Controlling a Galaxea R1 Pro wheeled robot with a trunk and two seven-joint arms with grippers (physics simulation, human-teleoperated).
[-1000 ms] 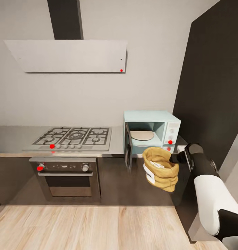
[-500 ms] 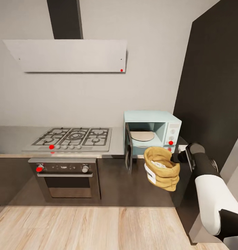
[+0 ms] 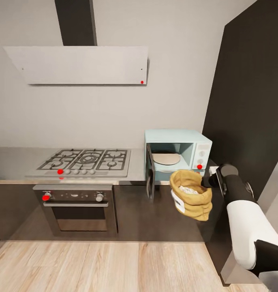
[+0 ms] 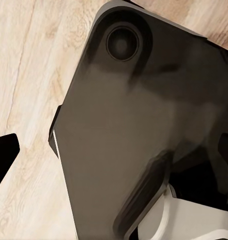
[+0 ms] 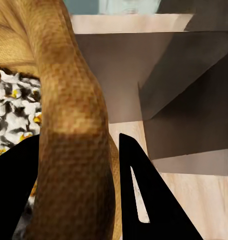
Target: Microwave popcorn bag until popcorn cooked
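The tan popcorn bag (image 3: pixel 191 195) hangs in the air in front of the dark cabinets, just below and right of the open microwave (image 3: pixel 177 152). My right gripper (image 3: pixel 206 181) is shut on the bag's rolled rim (image 5: pixel 74 150), and pale popcorn (image 5: pixel 14 112) shows inside the bag. The mint-blue microwave stands on the grey countertop (image 3: pixel 17 160) with its dark door (image 3: pixel 149 172) swung open to the left and a pale turntable (image 3: pixel 165 158) inside. My left gripper's dark fingertip (image 4: pixel 3 155) hangs over the wood floor, beside the robot's dark base.
A steel gas hob (image 3: pixel 85 161) lies left of the microwave, with a steel oven (image 3: pixel 76 207) below it and a flat hood (image 3: pixel 80 65) above. A tall dark panel (image 3: pixel 252 105) rises at the right. Wood floor (image 3: pixel 106 265) lies in front of the cabinets.
The right gripper has carried the bag a little up and to the right, closer to the microwave's front. The head view has shifted very slightly.
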